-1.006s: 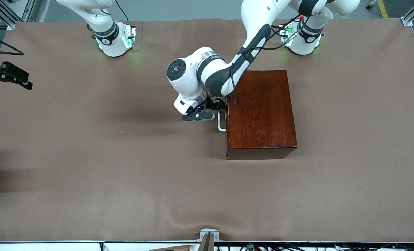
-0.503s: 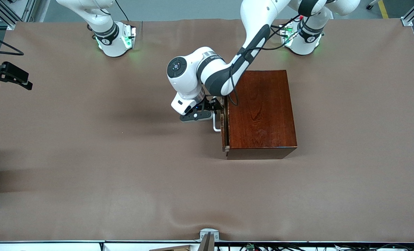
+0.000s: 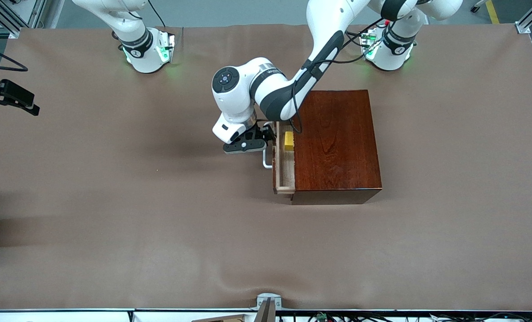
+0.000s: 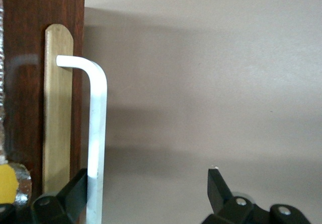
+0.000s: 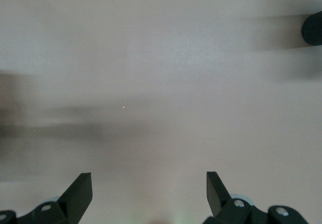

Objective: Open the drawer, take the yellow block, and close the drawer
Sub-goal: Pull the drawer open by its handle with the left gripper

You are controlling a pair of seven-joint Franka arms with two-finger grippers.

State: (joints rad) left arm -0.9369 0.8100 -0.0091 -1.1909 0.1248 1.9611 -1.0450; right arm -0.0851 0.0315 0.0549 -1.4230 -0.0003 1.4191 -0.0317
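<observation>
Your left claw (image 3: 266,142) sits spread at the handle (image 3: 266,160), one finger (image 4: 75,191) touching the white loop, the other well clear. The drawer (image 3: 283,172) stands partly out of the box (image 3: 337,143); the block (image 3: 288,140) lies inside, near the box's mouth. Your right claw (image 5: 148,191) waits spread over bare brown desk (image 3: 113,201).

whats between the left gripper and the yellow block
The drawer's front panel with its white loop handle. The left gripper hooks the handle with fingers spread; the yellow block lies inside. Front view shows it.
</observation>
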